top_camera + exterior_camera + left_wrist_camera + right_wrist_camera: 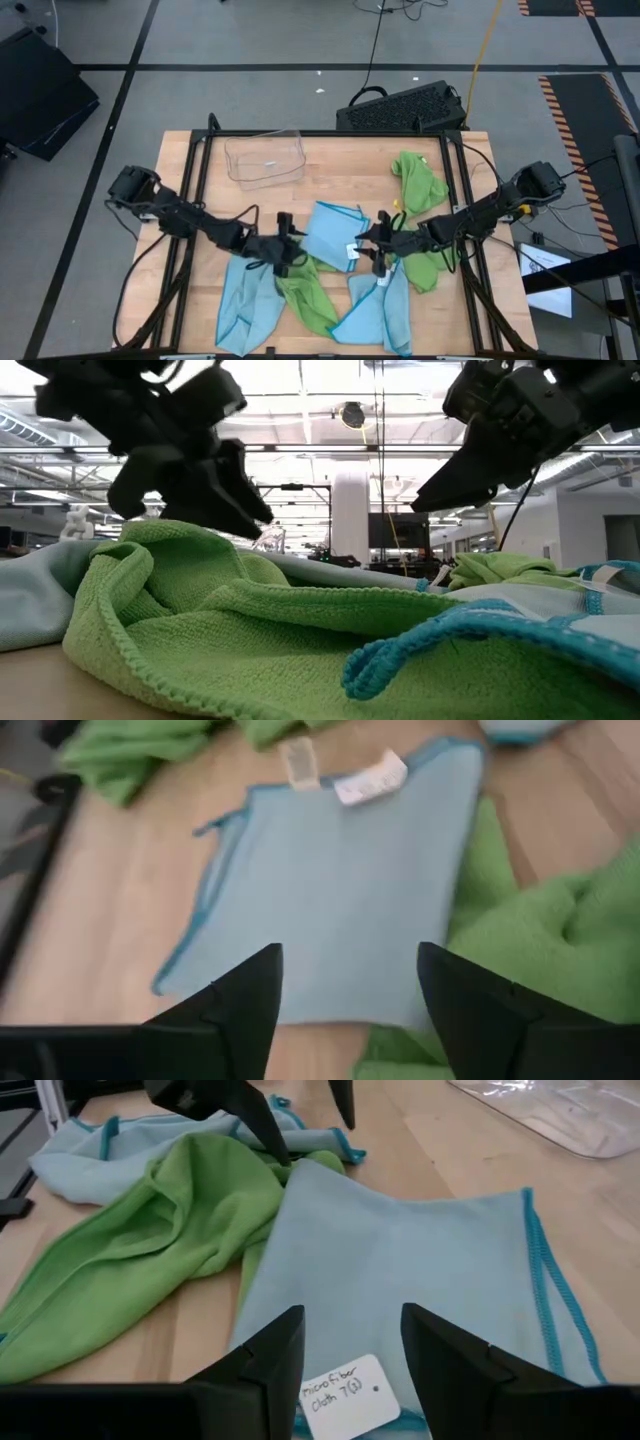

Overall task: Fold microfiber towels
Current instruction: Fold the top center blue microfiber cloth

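**Tagged blue towel lies flat between both grippers**

Your right gripper [350,1355] has its fingers spread and empty, and just below the gap between them sits a white tag [347,1392] handwritten "microfiber cloth 7(3)". That tag belongs to the light blue towel [400,1260], spread flat ahead of those fingers. Your left gripper [345,995] faces it from the opposite edge, fingers also apart, holding nothing. A crumpled lime green towel [170,1230] lies beside it.
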